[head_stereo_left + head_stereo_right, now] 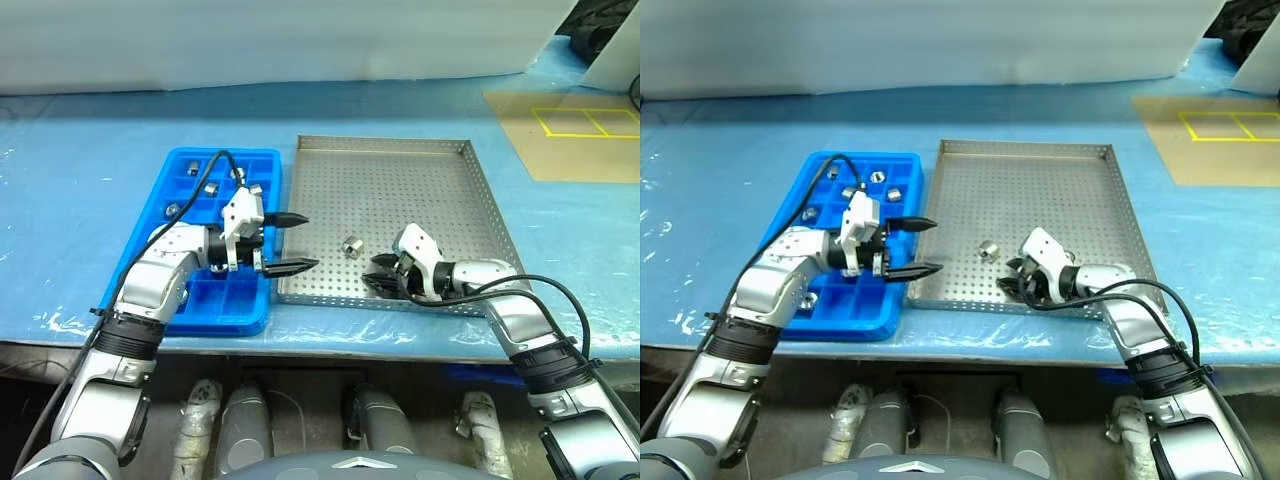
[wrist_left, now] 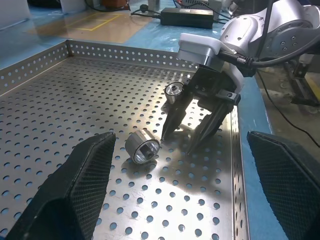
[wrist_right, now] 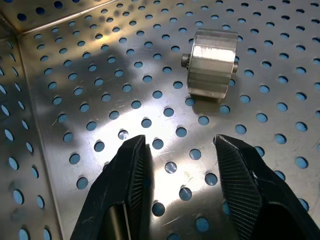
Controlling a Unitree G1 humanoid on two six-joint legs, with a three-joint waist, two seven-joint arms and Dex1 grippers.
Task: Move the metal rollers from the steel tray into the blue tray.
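several metal rollers (image 1: 212, 187) sit in the blue tray (image 1: 150, 255); two remain in the steel tray (image 1: 470, 200), one just beyond the right gripper (image 3: 181, 167), part-open and empty.

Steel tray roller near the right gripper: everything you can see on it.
The roller is a short, shiny silver-grey metal cylinder with faint rings around its barrel and a small stub at each end face. It lies on its side on the perforated floor of the steel tray, near the front rim. Nothing grips it: the right gripper sits just short of it, fingers apart with only tray floor between them.
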